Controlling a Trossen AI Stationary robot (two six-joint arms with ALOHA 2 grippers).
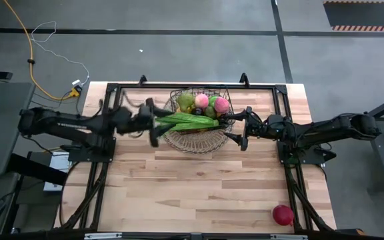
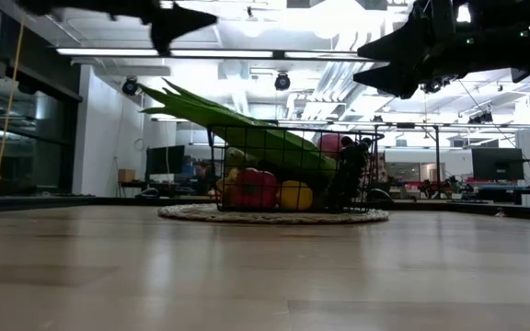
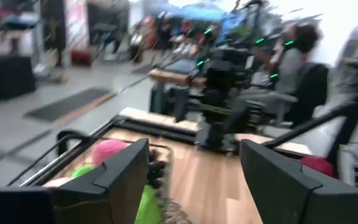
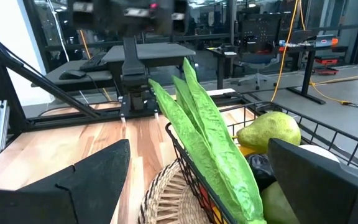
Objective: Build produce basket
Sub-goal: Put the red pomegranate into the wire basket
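Observation:
The wire basket (image 1: 199,137) stands on a round woven mat (image 2: 274,217) at the table's far middle. It holds a pear (image 4: 269,130), pink pieces (image 1: 222,105), a red apple (image 2: 256,188), a yellow piece (image 2: 294,195) and dark grapes (image 2: 348,175). Long green pods (image 1: 185,121) lie across the load; their free ends stick out over the basket's left rim (image 2: 168,97). My left gripper (image 1: 153,122) is open and empty, above and left of the pods' ends. My right gripper (image 1: 240,127) is open and empty at the basket's right side.
A second red apple (image 1: 283,215) lies alone near the table's front right corner. A dark metal frame (image 1: 112,87) runs along the table's far and side edges. Bare wood lies between the basket and the near edge. A person (image 3: 291,56) sits beyond the table.

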